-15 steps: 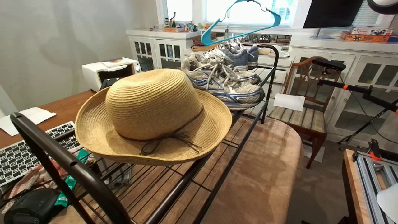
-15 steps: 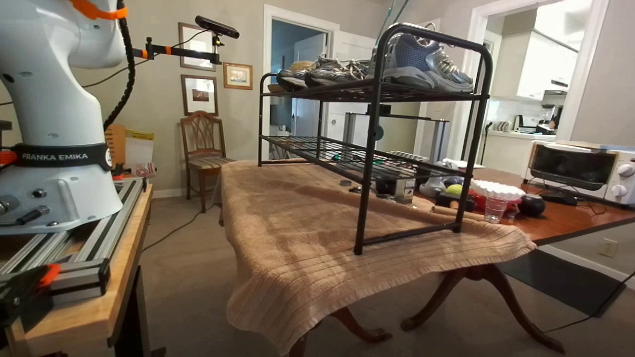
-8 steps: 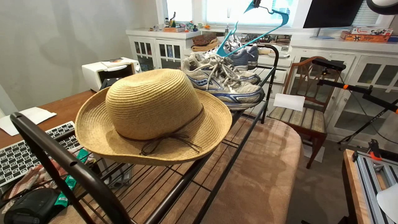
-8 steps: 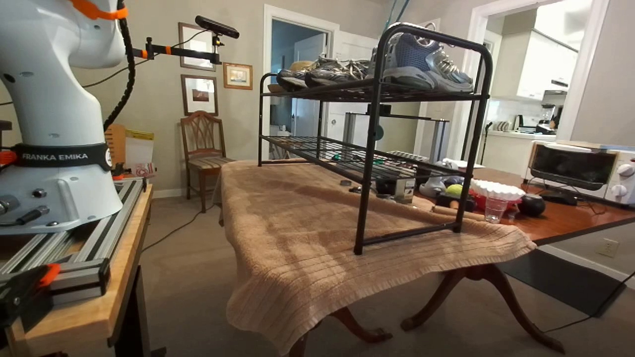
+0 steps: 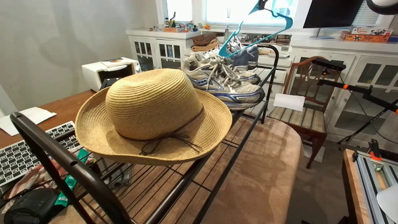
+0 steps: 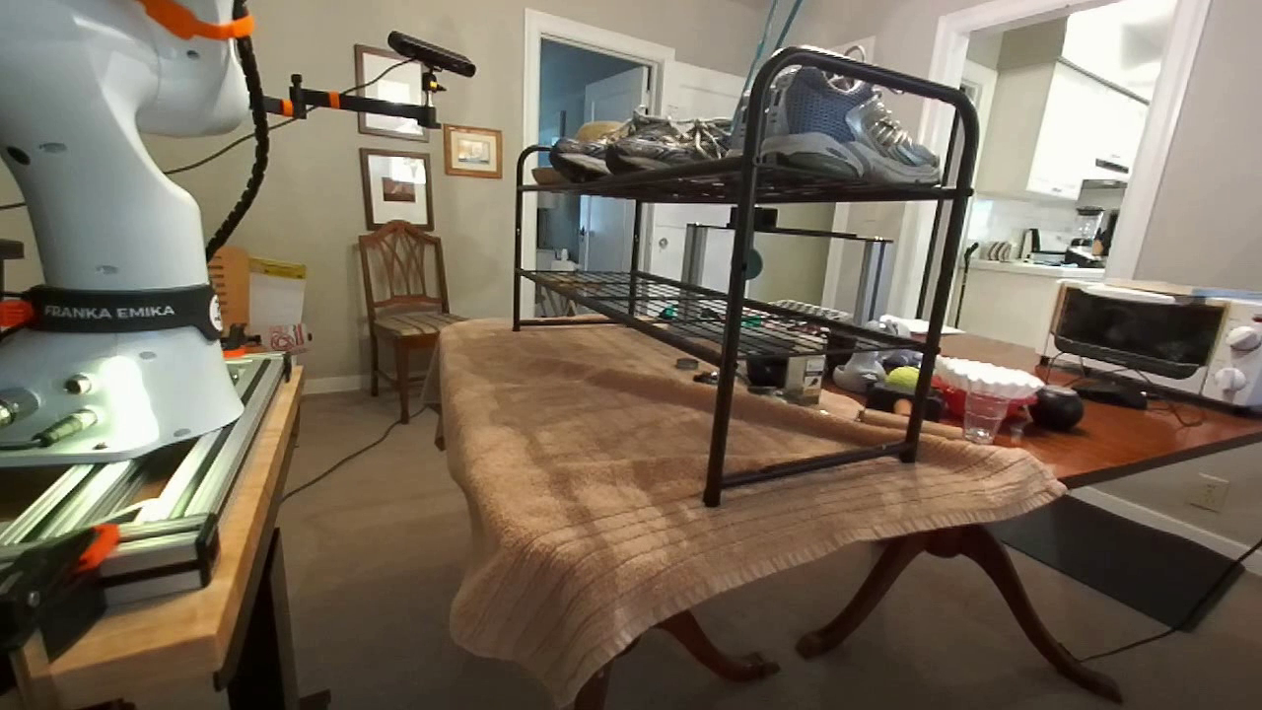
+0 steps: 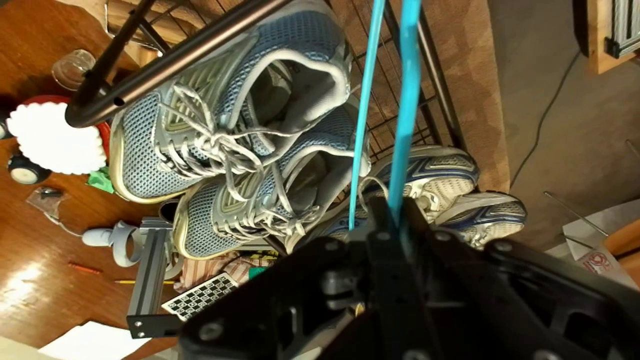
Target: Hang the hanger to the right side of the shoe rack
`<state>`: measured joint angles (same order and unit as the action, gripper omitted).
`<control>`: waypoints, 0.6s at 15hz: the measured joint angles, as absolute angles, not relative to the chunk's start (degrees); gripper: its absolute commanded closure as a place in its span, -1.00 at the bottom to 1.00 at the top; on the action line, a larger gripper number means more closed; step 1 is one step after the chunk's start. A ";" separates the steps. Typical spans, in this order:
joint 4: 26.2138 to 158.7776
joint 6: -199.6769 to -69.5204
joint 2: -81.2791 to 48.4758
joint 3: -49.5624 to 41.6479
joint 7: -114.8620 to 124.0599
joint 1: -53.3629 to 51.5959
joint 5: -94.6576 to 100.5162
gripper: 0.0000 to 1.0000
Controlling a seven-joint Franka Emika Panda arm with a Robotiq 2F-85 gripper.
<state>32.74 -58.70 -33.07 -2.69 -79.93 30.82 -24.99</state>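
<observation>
Fuzzy tan cloth (image 6: pixel 592 414) underlies one black, tubular-metal, two-shelf rack (image 6: pixel 737 296). My black gripper (image 7: pixel 397 215) pinches one triangular teal hanger (image 7: pixel 409 85).

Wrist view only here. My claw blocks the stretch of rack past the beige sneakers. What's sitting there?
Observer: A straw hat, on the top shelf of the rack.
Operator: The hanger runs off the top of my picture. Where do its corners end up?
Observer: In an exterior view, one corner shows in front of the blue sneakers. Can't tell if they touch.
Operator: What does the end rail beside that pair stand on? Its feet are outside my view.
Observer: Both feet rest on the tan towel, seen in an exterior view.
</observation>
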 measured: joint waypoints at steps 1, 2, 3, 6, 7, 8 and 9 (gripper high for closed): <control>32.74 -58.91 -32.96 -2.75 -79.36 31.03 -25.14 0.96; 32.74 -59.44 -32.77 -2.84 -78.24 31.28 -25.38 0.83; 32.73 -59.51 -32.63 -2.85 -78.03 31.44 -25.40 0.83; 32.83 -59.51 -32.69 -2.82 -78.05 31.37 -25.40 0.83; 32.86 -59.51 -32.70 -2.82 -78.05 31.36 -25.40 0.83; 32.86 -59.51 -32.70 -2.82 -78.05 31.36 -25.40 0.83; 32.86 -59.51 -32.70 -2.82 -78.05 31.36 -25.40 0.83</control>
